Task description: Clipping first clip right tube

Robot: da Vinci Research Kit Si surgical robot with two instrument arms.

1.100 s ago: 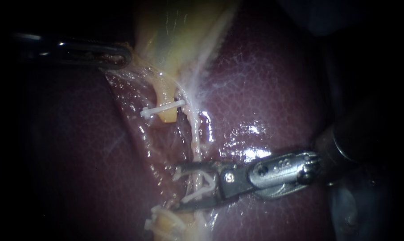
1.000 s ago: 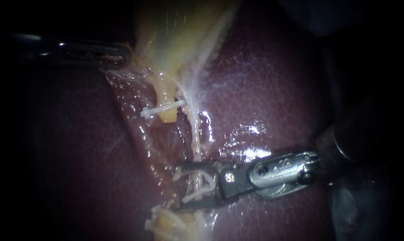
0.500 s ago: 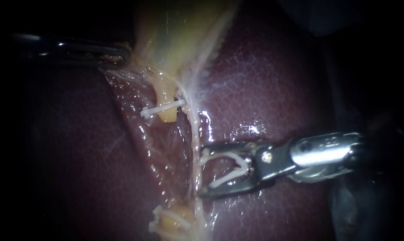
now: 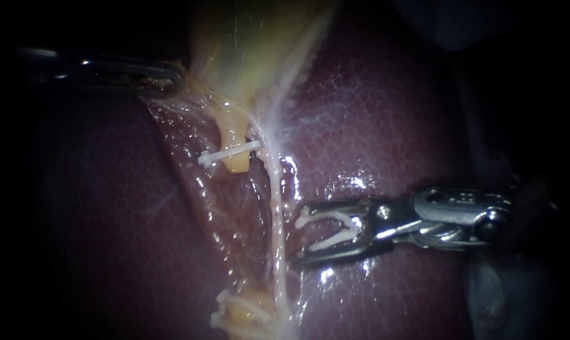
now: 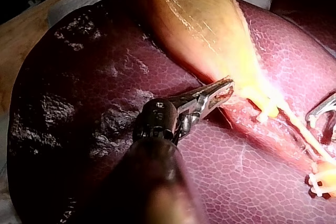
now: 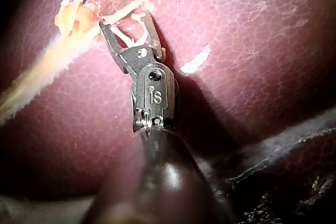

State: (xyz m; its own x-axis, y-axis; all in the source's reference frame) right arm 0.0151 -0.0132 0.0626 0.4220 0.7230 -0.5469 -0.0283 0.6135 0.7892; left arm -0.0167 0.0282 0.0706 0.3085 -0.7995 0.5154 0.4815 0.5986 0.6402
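Clip [image 4: 329,241] in the right instrument [image 4: 296,234], just beside the pale tube [image 4: 274,201]

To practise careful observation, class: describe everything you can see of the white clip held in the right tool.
The clip is white and plastic-looking: two thin curved legs joined at the back, spread in an open V. It sits inside the right tool, one leg against each jaw, mouth facing the pale tube. It lies beside the tube, not around it. Glistening liver lies underneath.

Endoscope close above liver [image 4: 385,126], L/R wrist cams on arms, oblique, nearby, all share pale tube [image 4: 273,189].
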